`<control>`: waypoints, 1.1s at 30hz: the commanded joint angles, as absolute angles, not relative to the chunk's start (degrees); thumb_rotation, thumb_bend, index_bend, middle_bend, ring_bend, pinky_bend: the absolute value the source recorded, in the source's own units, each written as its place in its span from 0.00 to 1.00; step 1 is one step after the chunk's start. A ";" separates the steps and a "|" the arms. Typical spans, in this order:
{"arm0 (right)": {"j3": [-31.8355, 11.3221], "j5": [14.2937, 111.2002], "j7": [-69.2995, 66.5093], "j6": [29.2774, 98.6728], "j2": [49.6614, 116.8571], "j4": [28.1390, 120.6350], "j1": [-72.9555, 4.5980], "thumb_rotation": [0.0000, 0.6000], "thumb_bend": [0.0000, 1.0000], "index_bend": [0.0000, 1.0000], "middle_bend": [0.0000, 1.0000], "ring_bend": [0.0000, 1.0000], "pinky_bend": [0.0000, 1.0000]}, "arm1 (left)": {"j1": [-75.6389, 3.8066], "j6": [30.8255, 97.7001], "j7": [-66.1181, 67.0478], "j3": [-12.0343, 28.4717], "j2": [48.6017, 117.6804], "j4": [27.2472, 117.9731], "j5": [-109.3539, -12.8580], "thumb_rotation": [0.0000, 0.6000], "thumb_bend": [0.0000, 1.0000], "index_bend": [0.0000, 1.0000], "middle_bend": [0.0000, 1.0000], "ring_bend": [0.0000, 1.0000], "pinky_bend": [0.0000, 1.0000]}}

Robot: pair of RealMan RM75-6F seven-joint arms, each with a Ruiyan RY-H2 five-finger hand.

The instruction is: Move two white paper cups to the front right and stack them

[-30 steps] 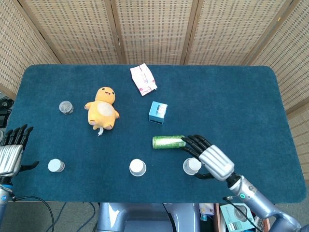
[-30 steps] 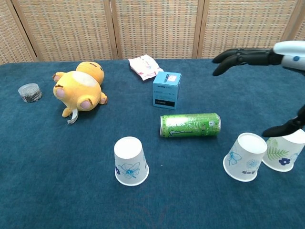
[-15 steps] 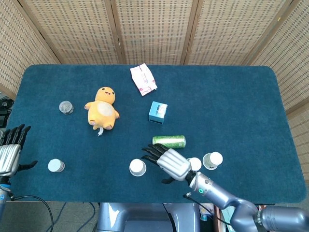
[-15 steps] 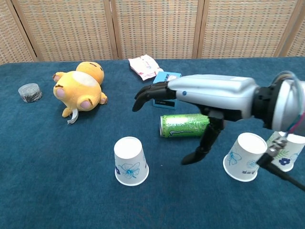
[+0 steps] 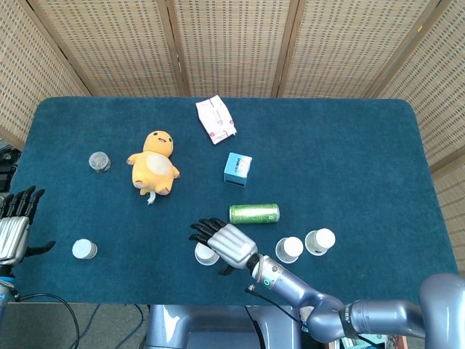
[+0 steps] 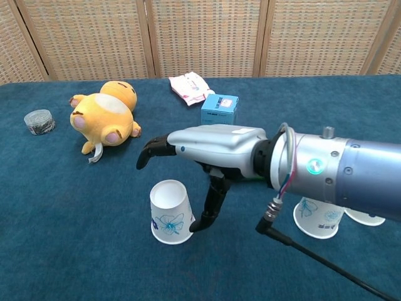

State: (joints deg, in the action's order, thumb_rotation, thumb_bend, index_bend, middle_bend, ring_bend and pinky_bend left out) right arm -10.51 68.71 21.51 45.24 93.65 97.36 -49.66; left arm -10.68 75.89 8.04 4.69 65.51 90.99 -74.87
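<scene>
Fingers [image 6: 150,149] of the right hand [image 6: 210,141] spread wide over the inverted white paper cup [image 6: 170,211], thumb beside it, holding nothing. Only the head view shows the left hand [image 5: 16,231], fingers apart, at the lower-left frame edge.

Table [image 5: 363,145]: rectangular, rounded corners, covered in dark blue cloth. Screen [image 5: 232,43]: folding woven-rattan panels in light wooden frames, standing behind the table and angling round both ends. Light: even, bright, soft shadows. Cable [image 5: 43,302]: black, below the front left edge.
</scene>
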 commanded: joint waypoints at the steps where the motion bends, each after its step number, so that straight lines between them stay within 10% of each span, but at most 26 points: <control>1: -10.55 66.79 22.74 44.72 95.44 95.74 -50.90 1.00 0.15 0.19 0.17 0.08 0.19 | -10.71 75.72 7.76 4.84 65.43 90.78 -74.56 1.00 0.14 0.00 0.00 0.00 0.00; 10: -10.09 65.27 24.56 44.60 99.03 90.97 -53.17 1.00 0.16 0.21 0.29 0.22 0.33 | -10.75 75.41 7.09 5.01 65.18 90.54 -74.20 1.00 0.14 0.00 0.00 0.00 0.00; 22: -9.02 68.08 22.10 46.80 100.76 87.29 -53.02 1.00 0.42 0.49 0.56 0.45 0.53 | -11.03 74.55 6.85 5.05 65.21 90.11 -73.67 1.00 0.14 0.00 0.00 0.00 0.00; 33: -10.63 71.90 15.13 49.61 97.36 89.81 -51.53 1.00 0.44 0.50 0.56 0.45 0.54 | -11.17 74.27 7.52 4.98 65.51 90.02 -73.33 1.00 0.14 0.00 0.00 0.00 0.00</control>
